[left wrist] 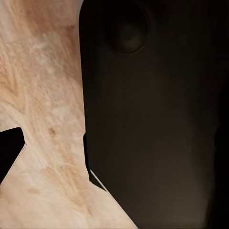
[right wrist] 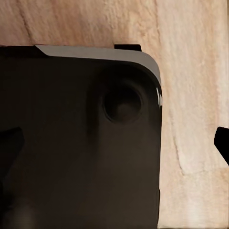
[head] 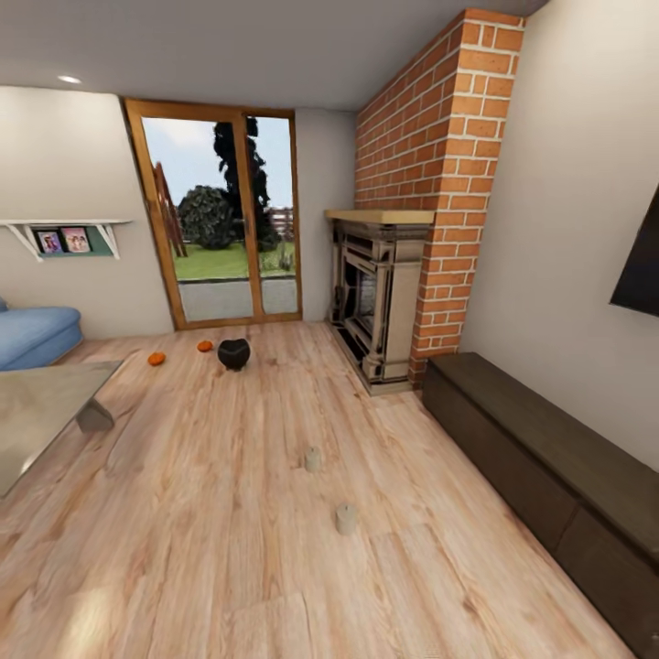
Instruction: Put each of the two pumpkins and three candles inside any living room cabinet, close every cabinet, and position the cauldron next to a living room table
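Candles (head: 345, 519) (head: 312, 459) are standing upright on the wood floor (head: 229, 513) straight ahead, nearer than the pumpkins (head: 156, 359) (head: 204, 346) and cauldron (head: 233, 353) lying towards the glass door, the cabinet (head: 549, 467) is waiting shut along the right wall, and I cannot tell either hand's state.

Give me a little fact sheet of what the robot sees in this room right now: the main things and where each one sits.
room: living room, wood floor, glass door at the back
pumpkins: two on the floor near the door, one left of the other
cauldron: black, on the floor just right of the pumpkins
candles: two visible, upright on the open floor, nearer and farther
cabinet: long dark-brown unit along the right wall, fronts shut
table: glossy grey, at left
fireplace: beside the brick column
claws: state cannot be told
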